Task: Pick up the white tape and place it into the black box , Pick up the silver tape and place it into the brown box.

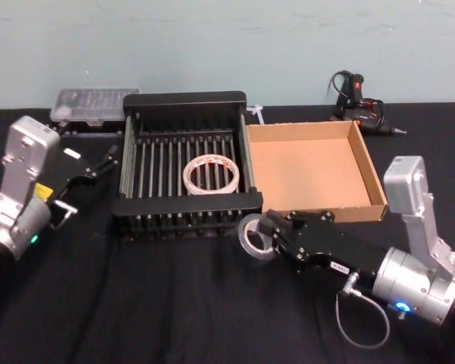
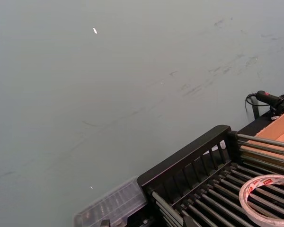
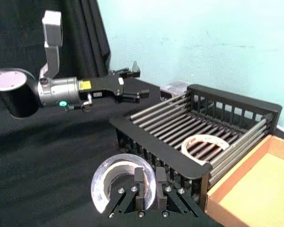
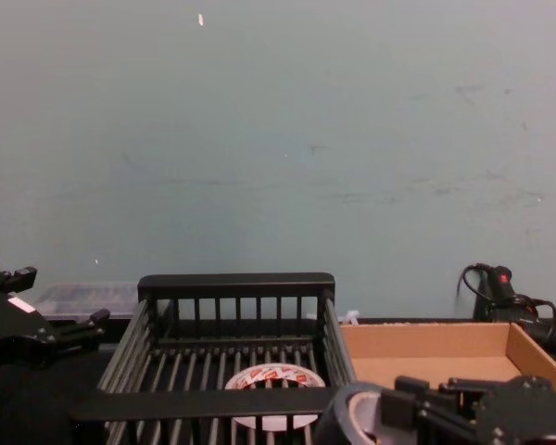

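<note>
Two rolls, and one is already home: your white tape [image 1: 211, 175] lies flat on the slats inside the black box [image 1: 185, 99], toward its near right part. The silver tape [image 1: 252, 236] is in your right gripper [image 1: 271, 237] — the right wrist view shows the two fingers [image 3: 140, 185] closed over the roll's wall, one inside the ring and one outside, with the roll standing on edge. It sits just in front of the black box's near right corner, close to the near left corner of the brown box [image 1: 368, 171], above the black table [image 1: 174, 303]; you cannot tell whether it touches the cloth.

The brown box stands right beside the black box, their walls touching or nearly so.

Your left gripper [image 1: 108, 161] hangs off to the left of the black box, near its left wall, fingers spread apart and holding nothing. A clear plastic case [image 1: 91, 103] lies behind the box's far left corner.
</note>
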Available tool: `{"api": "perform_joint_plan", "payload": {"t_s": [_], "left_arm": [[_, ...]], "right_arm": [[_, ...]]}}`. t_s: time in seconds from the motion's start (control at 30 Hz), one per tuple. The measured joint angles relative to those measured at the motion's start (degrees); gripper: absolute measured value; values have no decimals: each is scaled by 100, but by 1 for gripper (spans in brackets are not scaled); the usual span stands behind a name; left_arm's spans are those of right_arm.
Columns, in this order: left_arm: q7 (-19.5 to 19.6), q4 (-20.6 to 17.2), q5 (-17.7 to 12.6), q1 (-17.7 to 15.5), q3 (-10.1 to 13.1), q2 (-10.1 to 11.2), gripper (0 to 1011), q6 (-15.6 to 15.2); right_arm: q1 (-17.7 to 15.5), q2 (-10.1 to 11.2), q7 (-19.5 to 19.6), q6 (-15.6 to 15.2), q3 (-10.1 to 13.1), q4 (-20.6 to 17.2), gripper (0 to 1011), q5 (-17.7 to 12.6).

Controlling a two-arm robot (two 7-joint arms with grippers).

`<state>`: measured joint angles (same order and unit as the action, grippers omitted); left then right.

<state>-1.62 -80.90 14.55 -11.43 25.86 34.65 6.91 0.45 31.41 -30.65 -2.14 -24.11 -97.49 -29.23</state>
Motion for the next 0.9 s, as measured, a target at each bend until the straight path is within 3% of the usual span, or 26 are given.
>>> {"api": "perform_joint_plan", "payload": {"t_s": [0.23, 0.47, 0.9], "left_arm": [[0, 0, 0, 0, 0, 0, 1001, 0], [0, 0, 0, 0, 0, 0, 1001, 0], [0, 0, 0, 0, 0, 0, 1001, 0]], "right_arm": [[-44, -15, 82, 146, 13, -10, 156, -72], [-96, -121, 425, 196, 87, -16, 156, 19], [-65, -504, 1102, 131, 469, 63, 156, 231]]}}
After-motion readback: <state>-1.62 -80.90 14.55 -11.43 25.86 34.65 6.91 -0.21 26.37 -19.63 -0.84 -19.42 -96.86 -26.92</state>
